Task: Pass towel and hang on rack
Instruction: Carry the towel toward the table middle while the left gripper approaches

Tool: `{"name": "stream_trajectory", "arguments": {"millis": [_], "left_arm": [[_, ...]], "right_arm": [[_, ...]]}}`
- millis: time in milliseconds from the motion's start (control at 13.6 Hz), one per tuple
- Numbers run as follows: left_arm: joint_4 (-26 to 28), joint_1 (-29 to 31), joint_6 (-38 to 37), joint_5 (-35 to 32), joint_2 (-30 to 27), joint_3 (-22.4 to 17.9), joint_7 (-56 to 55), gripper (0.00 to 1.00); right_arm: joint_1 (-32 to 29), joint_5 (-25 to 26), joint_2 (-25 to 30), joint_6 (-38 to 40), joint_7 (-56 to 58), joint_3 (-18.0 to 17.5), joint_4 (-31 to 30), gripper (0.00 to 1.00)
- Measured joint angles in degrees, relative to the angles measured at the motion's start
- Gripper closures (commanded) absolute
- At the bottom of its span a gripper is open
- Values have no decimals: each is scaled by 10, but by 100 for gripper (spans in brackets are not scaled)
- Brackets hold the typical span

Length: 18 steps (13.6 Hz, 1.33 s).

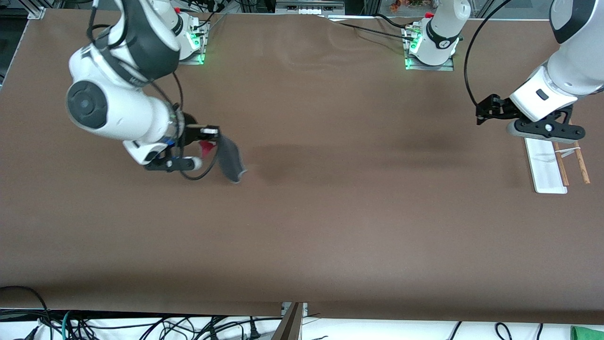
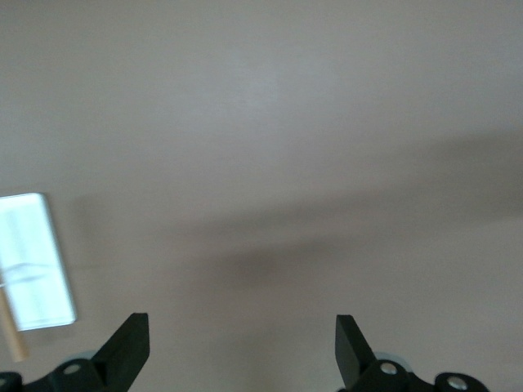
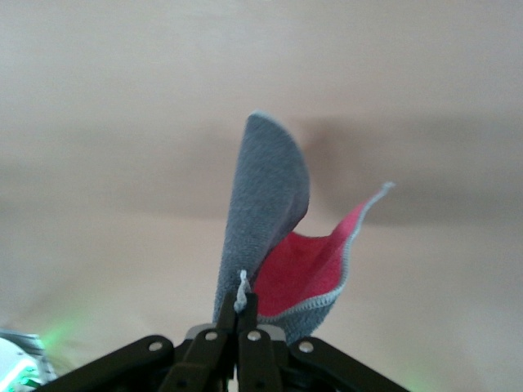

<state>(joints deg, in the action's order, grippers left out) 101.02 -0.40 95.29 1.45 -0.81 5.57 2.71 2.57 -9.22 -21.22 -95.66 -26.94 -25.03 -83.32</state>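
My right gripper [image 1: 213, 133] is shut on the towel [image 1: 230, 157], a dark grey cloth with a red inner face and pale trim. It hangs from the fingers above the table toward the right arm's end. In the right wrist view the towel [image 3: 265, 220] stands out from the shut fingertips [image 3: 243, 306]. The rack [image 1: 547, 163], a white base plate with two wooden rods [image 1: 581, 163], lies toward the left arm's end. My left gripper [image 1: 482, 112] is open and empty, up in the air beside the rack's end nearest the robots. The left wrist view shows its open gripper [image 2: 243, 347] and the rack's plate [image 2: 33, 261].
The brown table [image 1: 330, 212] stretches between the two arms. Both arm bases stand along the table's edge farthest from the front camera. Cables lie off the table's near edge.
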Motion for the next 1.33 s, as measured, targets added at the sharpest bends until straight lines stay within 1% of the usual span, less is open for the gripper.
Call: {"name": "stream_trajectory", "arguments": {"millis": [148, 295, 516, 664, 811, 885, 1033, 1180, 1328], "left_arm": [[0, -3, -1, 45, 18, 2, 3, 0], [0, -4, -1, 114, 46, 3, 41, 0], [0, -5, -1, 201, 88, 4, 188, 0], [0, -4, -1, 306, 117, 3, 280, 0], [-1, -6, -2, 384, 150, 4, 395, 0], [-1, -10, -2, 409, 166, 5, 455, 0], [-3, -16, -2, 427, 191, 7, 571, 0], [-4, -19, -4, 448, 203, 15, 664, 0], [-4, -19, -8, 475, 207, 28, 734, 0]], "right_arm": [[7, 0, 0, -25, -28, -29, 5, 100], [30, 0, 0, -50, -52, -44, 12, 100], [85, 0, -2, -96, -80, -47, 18, 100], [122, 0, -3, -122, -97, -48, 18, 100], [149, 0, -4, -151, -117, -49, 18, 100], [159, 0, -4, -164, -124, -49, 20, 100], [174, 0, -4, -170, -129, -49, 37, 100], [184, -5, -4, -169, -130, -51, 61, 100], [187, -12, -2, -169, -131, -58, 78, 100]]}}
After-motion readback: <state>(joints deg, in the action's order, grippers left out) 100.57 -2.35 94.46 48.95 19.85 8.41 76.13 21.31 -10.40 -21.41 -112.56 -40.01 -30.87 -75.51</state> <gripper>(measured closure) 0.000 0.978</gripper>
